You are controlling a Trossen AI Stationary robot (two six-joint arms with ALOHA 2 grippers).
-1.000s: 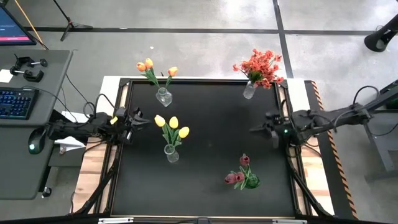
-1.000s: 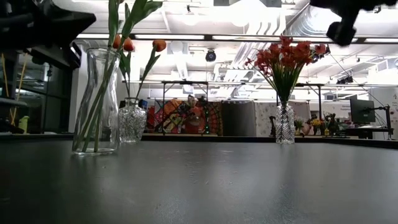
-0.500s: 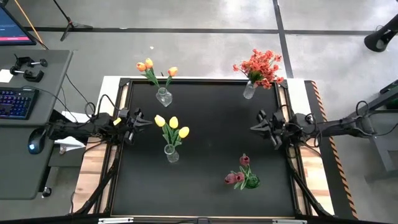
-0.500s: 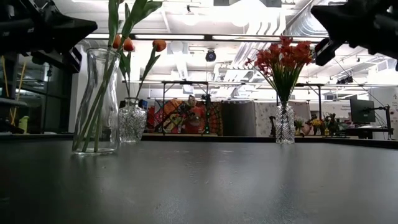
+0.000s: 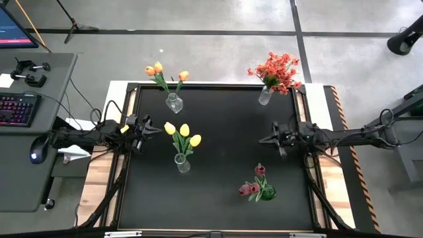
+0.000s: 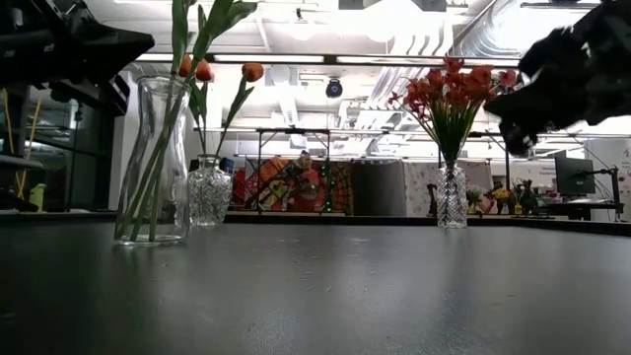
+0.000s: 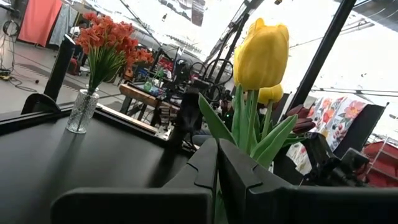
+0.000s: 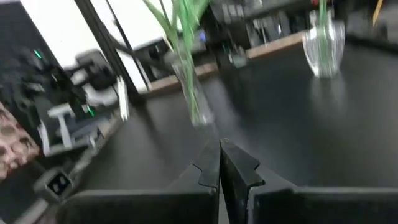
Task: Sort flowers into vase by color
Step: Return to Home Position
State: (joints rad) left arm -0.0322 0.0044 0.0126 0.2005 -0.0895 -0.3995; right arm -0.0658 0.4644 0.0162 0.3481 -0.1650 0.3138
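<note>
Yellow tulips [image 5: 183, 134] are seen in the clear vase [image 5: 182, 162] at centre left of the frame, orange tulips [image 5: 158, 69] at upper left, red-orange sprays [image 5: 277, 69] at upper right and dark pink heads [image 5: 253, 185] at lower right. None is left lying on the worktop [image 5: 225, 119]. Over the last second the right gripper [image 5: 268, 140] has been lowered at centre right, while the left gripper [image 5: 151, 129] was kept still. Both pairs of fingers [image 8: 206, 171] are pressed together, empty, so sorting is judged finished.

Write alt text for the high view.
Four vases stand on a black table: orange tulips top left, red-orange sprays top right, yellow tulips centre left, dark pink tulips bottom right. The left gripper and right gripper flank them, jaws shut, empty.
</note>
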